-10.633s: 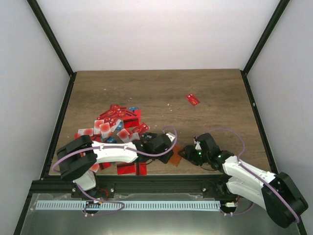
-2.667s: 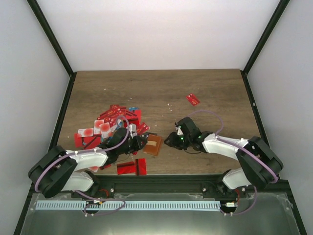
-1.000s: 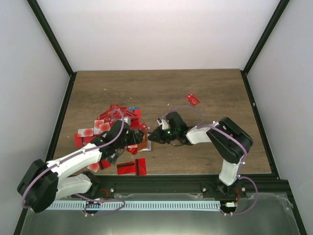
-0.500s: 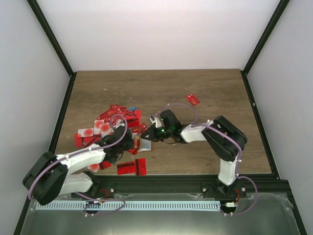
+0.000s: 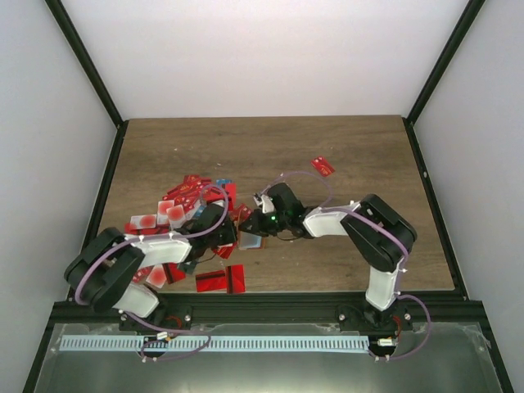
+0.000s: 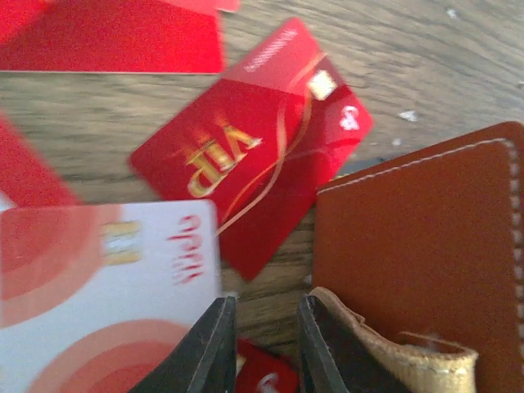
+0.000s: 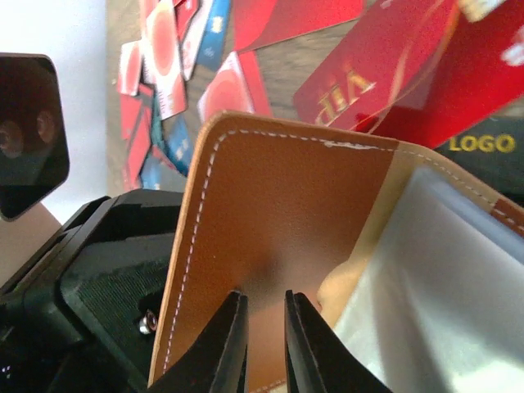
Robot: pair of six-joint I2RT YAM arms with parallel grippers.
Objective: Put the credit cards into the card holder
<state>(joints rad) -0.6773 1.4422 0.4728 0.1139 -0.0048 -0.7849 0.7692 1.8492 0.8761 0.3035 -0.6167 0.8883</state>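
Observation:
The orange-brown card holder point(image 5: 250, 242) lies partly open between my two grippers, beside the heap of mostly red credit cards point(image 5: 188, 201). My left gripper point(image 5: 223, 236) is at its left edge. In the left wrist view the left gripper point(image 6: 264, 301) has a narrow gap with only wood and a red card below; the holder point(image 6: 426, 262) and its tan flap lie against the right finger's outer side. My right gripper point(image 7: 262, 296) has a narrow gap, its tips against the holder's raised leather flap point(image 7: 278, 205); a pale inner panel point(image 7: 426, 278) shows to the right.
A red VIP card point(image 6: 254, 147) and a white card with a red blotch point(image 6: 106, 303) lie just ahead of the left fingers. A lone red card point(image 5: 322, 166) lies far right of the heap. Two red cards point(image 5: 221, 281) lie near the front edge.
The right gripper moved left to the card holder and stays there. The left gripper shifted left, up to the holder's edge. The holder's light inner panel now shows.

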